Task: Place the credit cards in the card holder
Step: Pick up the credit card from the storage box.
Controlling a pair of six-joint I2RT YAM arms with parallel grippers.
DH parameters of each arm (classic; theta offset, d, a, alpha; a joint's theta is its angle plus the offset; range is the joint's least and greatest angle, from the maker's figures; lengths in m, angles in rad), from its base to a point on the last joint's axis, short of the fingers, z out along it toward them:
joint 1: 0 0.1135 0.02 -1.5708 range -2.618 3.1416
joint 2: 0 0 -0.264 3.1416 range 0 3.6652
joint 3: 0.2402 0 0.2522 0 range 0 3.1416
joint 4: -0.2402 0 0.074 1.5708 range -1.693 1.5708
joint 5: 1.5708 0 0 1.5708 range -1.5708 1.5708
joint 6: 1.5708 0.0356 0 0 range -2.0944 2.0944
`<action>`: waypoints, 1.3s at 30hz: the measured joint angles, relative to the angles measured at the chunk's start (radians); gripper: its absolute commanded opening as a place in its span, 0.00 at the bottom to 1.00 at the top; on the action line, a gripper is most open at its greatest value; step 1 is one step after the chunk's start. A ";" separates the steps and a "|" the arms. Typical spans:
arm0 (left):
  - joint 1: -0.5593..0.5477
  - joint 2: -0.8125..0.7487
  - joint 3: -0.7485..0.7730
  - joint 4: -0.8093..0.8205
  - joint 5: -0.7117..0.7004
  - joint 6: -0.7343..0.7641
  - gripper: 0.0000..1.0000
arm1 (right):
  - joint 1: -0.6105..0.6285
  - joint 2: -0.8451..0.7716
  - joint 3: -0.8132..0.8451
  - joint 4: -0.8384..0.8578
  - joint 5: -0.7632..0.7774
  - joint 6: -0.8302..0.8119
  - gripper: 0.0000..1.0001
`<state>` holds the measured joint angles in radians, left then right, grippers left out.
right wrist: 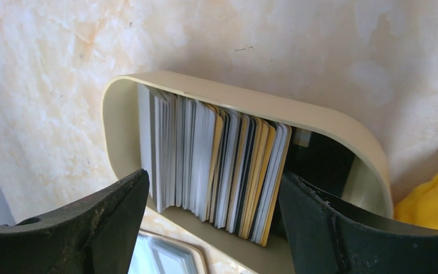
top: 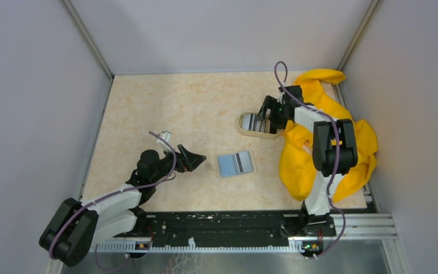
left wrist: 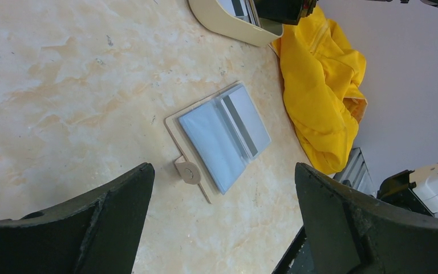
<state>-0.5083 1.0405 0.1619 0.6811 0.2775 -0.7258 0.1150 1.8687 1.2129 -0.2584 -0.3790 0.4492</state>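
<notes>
The card holder (top: 236, 164) lies open and flat on the table, tan outside and light blue inside; in the left wrist view (left wrist: 217, 140) a white card with a dark stripe (left wrist: 248, 117) is tucked in its right side. The credit cards (right wrist: 217, 162) stand edge-on as a stack in an oval beige dish (right wrist: 234, 96), which also shows in the top view (top: 244, 123). My right gripper (right wrist: 212, 177) is open, with its jaws on either side of the stack and not touching it. My left gripper (left wrist: 222, 171) is open and empty, just left of the holder (top: 197, 160).
A big yellow cloth (top: 319, 142) lies bunched at the right, under and beside the right arm, touching the dish's right end. The holder's snap tab (left wrist: 188, 171) points toward my left gripper. Grey walls enclose the table on three sides.
</notes>
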 measured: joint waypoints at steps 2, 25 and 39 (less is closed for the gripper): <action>0.000 0.000 0.000 0.000 0.000 -0.001 0.98 | 0.000 0.004 -0.001 0.008 -0.032 0.008 0.80; 0.000 0.000 0.000 0.002 0.018 -0.026 0.98 | -0.061 0.074 -0.089 0.238 -0.403 0.158 0.69; 0.000 0.011 0.000 0.015 0.023 -0.028 0.98 | -0.089 0.071 -0.085 0.202 -0.440 0.119 0.66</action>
<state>-0.5083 1.0515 0.1619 0.6964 0.3008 -0.7536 0.0265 1.9392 1.1275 -0.0563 -0.8188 0.5686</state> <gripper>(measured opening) 0.985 0.661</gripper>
